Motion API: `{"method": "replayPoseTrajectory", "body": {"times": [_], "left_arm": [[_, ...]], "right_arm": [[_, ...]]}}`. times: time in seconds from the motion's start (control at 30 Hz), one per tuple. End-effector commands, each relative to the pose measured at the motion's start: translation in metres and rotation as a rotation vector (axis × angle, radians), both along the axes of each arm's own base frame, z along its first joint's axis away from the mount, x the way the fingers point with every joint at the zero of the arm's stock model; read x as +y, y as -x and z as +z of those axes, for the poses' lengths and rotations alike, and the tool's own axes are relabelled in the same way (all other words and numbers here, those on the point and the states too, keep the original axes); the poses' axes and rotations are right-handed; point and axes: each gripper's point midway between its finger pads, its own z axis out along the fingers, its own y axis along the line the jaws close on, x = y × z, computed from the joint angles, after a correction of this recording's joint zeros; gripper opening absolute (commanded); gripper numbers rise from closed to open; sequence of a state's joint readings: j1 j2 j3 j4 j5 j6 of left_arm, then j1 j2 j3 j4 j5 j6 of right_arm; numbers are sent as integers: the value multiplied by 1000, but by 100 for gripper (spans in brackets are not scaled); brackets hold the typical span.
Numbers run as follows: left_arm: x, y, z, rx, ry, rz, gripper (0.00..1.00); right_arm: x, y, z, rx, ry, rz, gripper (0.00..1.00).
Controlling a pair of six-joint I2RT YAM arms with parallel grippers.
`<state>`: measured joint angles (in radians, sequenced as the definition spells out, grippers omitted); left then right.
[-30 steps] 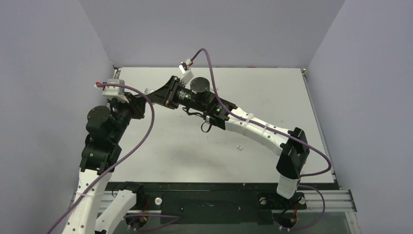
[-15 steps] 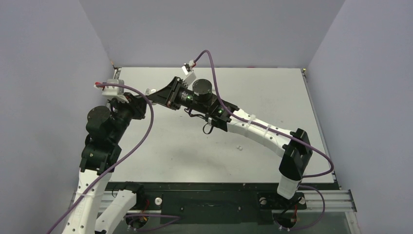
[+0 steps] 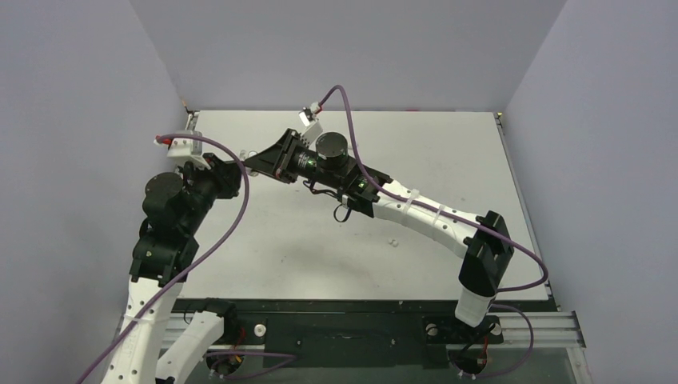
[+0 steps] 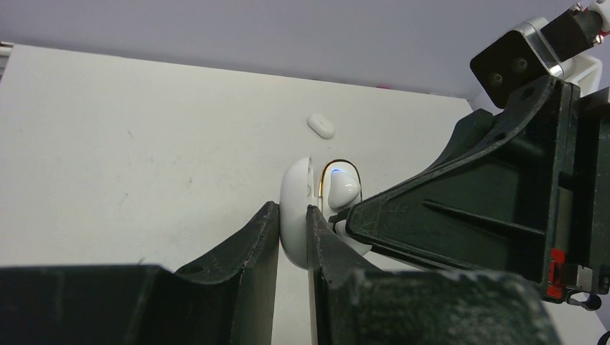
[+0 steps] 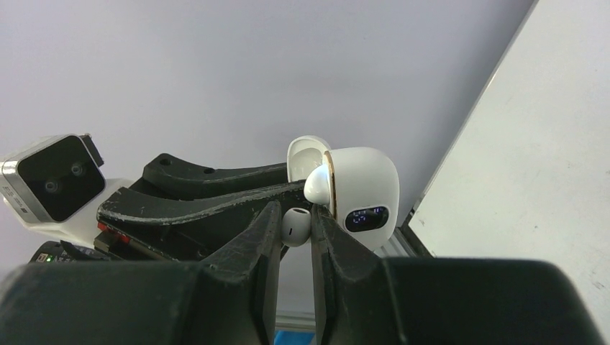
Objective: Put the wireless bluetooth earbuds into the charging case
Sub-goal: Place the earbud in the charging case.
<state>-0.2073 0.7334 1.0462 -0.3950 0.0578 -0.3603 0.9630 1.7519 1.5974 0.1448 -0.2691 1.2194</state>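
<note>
nearest to my bases, two tiny white bits (image 3: pixel 392 240) lie on the bare table (image 3: pixel 448 160), well apart from both arms. further in and over to the left side, my two wrists meet tip to tip. my right gripper (image 5: pixel 295 215) is pinched tight on one earbud (image 5: pixel 295 226), which sits between the finger pads with its rounded end toward the case (image 5: pixel 360 190), just beside the case's rim but not in a socket. my left gripper (image 4: pixel 293 215) is clamped on the case's white shell, the fingers (image 4: pixel 262 230) pressed against it from both sides. the lid (image 5: pixel 306 154) is swung up, and a second earbud (image 4: pixel 344 188) rests inside the gold-edged mouth (a small blue light shows on it from the left wrist). the case's front carries a dark little display (image 5: pixel 367 218) with pale digits i cannot read. from above, the fingers hide only part of the case. beyond the case, on the table toward the back wall, a small white oval piece (image 4: pixel 321 126) lies alone.
</note>
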Motion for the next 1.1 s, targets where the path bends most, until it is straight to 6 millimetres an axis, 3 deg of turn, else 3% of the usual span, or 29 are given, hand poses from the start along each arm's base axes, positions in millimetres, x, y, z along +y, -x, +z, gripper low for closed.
{"method": "replayPoseTrajectory", "body": {"times": [0.0,0.37,0.7,0.97,1.07], "left_arm": [[-3,14,34,-63,49,-23,0],[-5,19,22,3,51,-36,0],[-11,19,22,31,78,-60,0],[-7,15,12,47,32,-44,0],[-10,15,20,-11,-2,-78,0]], "right_arm": [[-22,-27,9,-24,1,-133,15],[-23,-30,4,-14,10,-144,25],[-19,-34,-1,-5,28,-141,27],[-42,-34,24,-95,38,-167,27],[-53,-25,32,-190,70,-135,35]]}}
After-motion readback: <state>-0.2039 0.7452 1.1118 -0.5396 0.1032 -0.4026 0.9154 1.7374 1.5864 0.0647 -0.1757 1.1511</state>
